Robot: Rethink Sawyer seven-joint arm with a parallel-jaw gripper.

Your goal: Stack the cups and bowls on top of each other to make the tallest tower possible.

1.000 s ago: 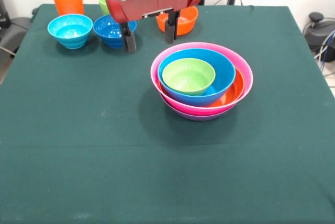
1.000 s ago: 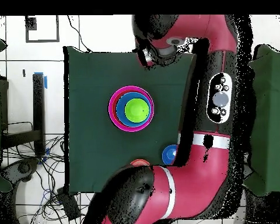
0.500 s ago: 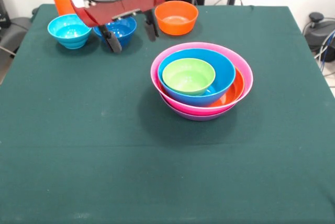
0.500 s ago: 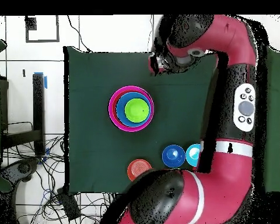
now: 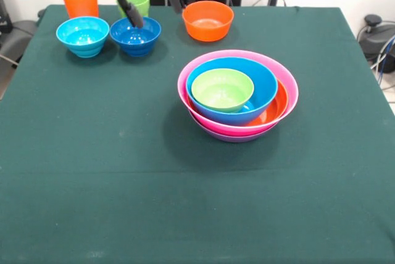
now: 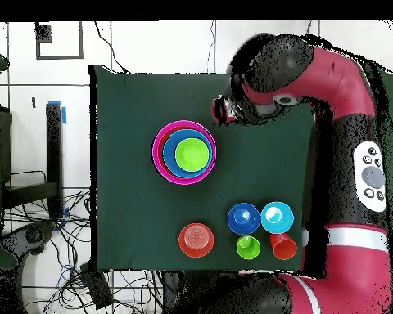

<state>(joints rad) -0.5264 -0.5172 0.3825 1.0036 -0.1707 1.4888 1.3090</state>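
Five pieces are left unstacked at the table's edge, well apart from the tower (image 5: 238,96), whose lime green bowl (image 5: 222,89) is nested on top. The gripper (image 5: 151,6) is seen with fingers spread and empty high over the table, well away from the dark blue bowl (image 5: 135,34); moving on, still high, is judged the next move

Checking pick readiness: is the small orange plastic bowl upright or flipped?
Upright. The small orange plastic bowl shows its open rim and hollow interior facing up.

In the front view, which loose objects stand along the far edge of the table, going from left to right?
Orange plastic cup → light blue small plastic bowl → dark blue small plastic bowl → orange small plastic bowl. I leave out the lime green cup: it stands directly behind the dark blue bowl.
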